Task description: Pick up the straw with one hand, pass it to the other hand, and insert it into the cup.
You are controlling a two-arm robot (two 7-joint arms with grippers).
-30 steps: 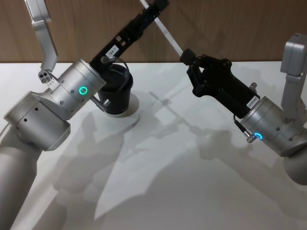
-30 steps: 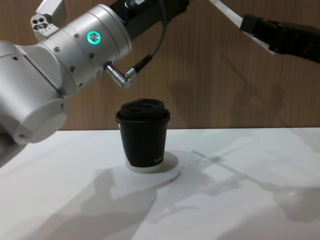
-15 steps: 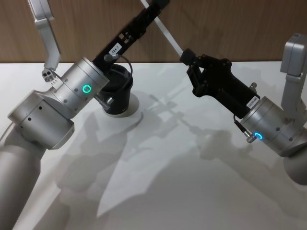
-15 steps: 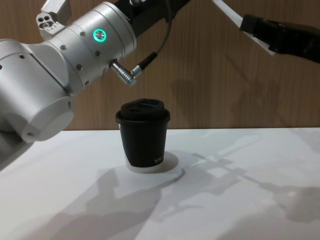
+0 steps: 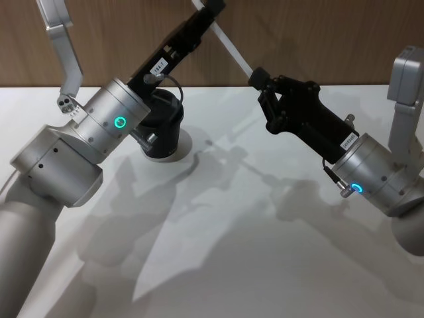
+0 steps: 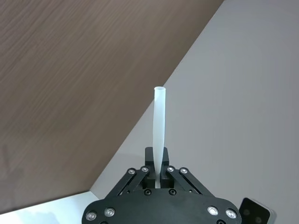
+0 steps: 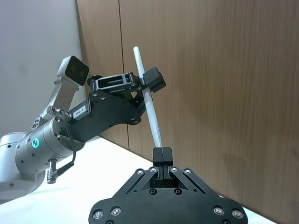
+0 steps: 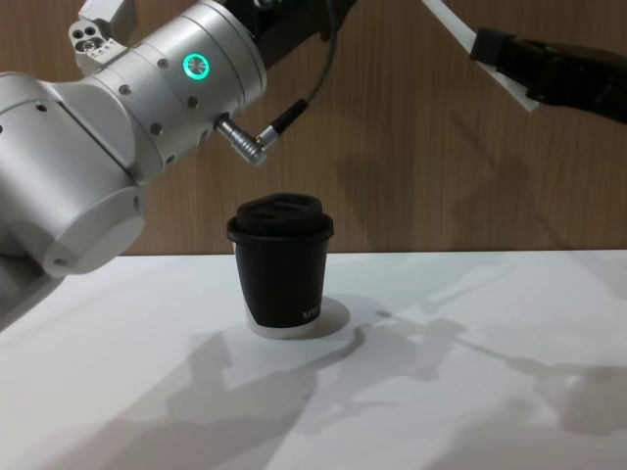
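The white straw [image 5: 228, 45] slants in the air above the table, held at both ends. My left gripper [image 5: 211, 12] reaches up and is shut on the straw's upper part; in the left wrist view the straw [image 6: 159, 126] sticks out from between its closed fingers. My right gripper [image 5: 255, 76] is shut on the lower part, and the straw [image 7: 150, 112] rises from it to the left gripper [image 7: 148, 80]. The black lidded cup [image 8: 282, 264] stands upright on the table below the left wrist. In the head view that wrist partly hides the cup [image 5: 169, 129].
A white table [image 5: 265, 252] runs out in front of and to the right of the cup. A brown wood-panel wall [image 8: 411, 147] stands right behind it. The left arm's silver wrist [image 8: 186, 78] with its cable plug [image 8: 245, 147] hangs just above and to the left of the cup.
My left gripper has closed on the straw. The right gripper and the cup have stayed put.
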